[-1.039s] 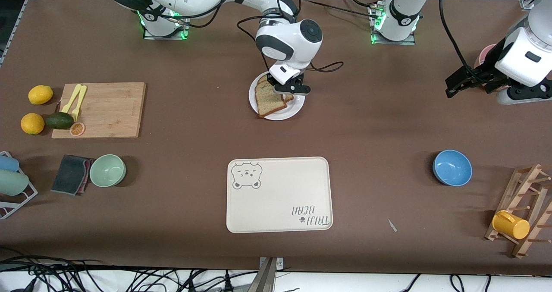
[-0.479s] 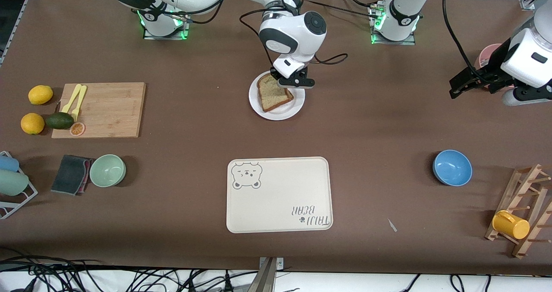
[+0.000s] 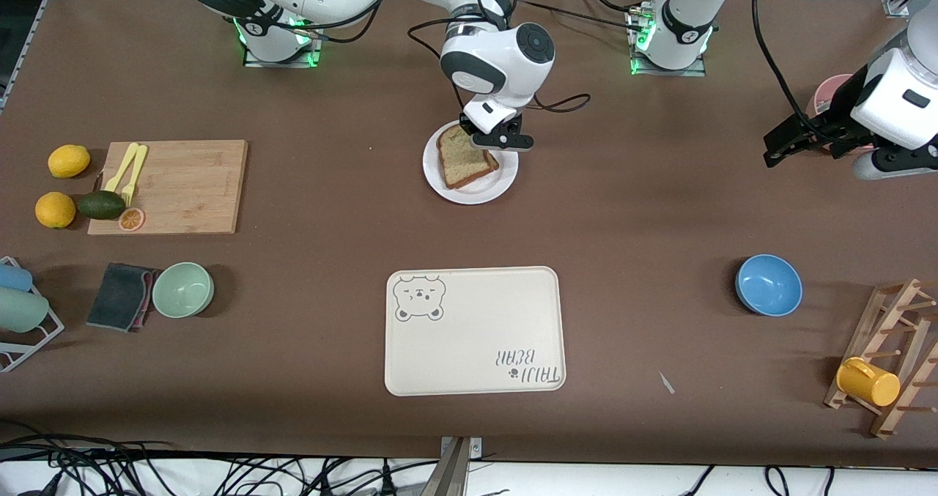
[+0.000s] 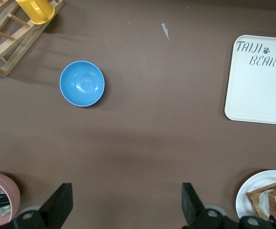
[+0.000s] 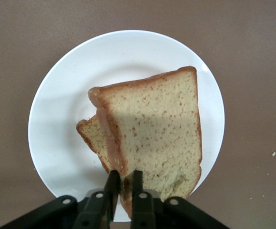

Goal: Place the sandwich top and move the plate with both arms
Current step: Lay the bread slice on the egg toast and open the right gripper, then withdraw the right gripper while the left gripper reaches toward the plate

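Observation:
The sandwich top point(image 3: 462, 162), a speckled light-brown slice with a darker crust, lies on the white plate point(image 3: 478, 191) over a lower slice whose corner shows in the right wrist view point(image 5: 87, 131). My right gripper point(image 3: 494, 143) is shut on the sandwich top's edge, its fingers pinching the crust point(image 5: 124, 180). The slice point(image 5: 157, 129) covers less than half of the plate point(image 5: 61, 119). My left gripper point(image 3: 783, 146) is open and empty, up in the air over bare table at the left arm's end point(image 4: 126, 205). The plate's edge also shows in the left wrist view point(image 4: 261, 183).
A cream bear tray point(image 3: 475, 331) lies nearer the front camera than the plate. A blue bowl point(image 3: 768, 284), a pink cup point(image 3: 828, 97) and a wooden rack with a yellow mug point(image 3: 868, 382) are at the left arm's end. A cutting board point(image 3: 176, 186) and green bowl point(image 3: 183, 289) are at the right arm's end.
The right gripper swung the sandwich top from off to one side of the lower slice to lie over it, and has barely moved in the last half second. The left arm shifted slightly.

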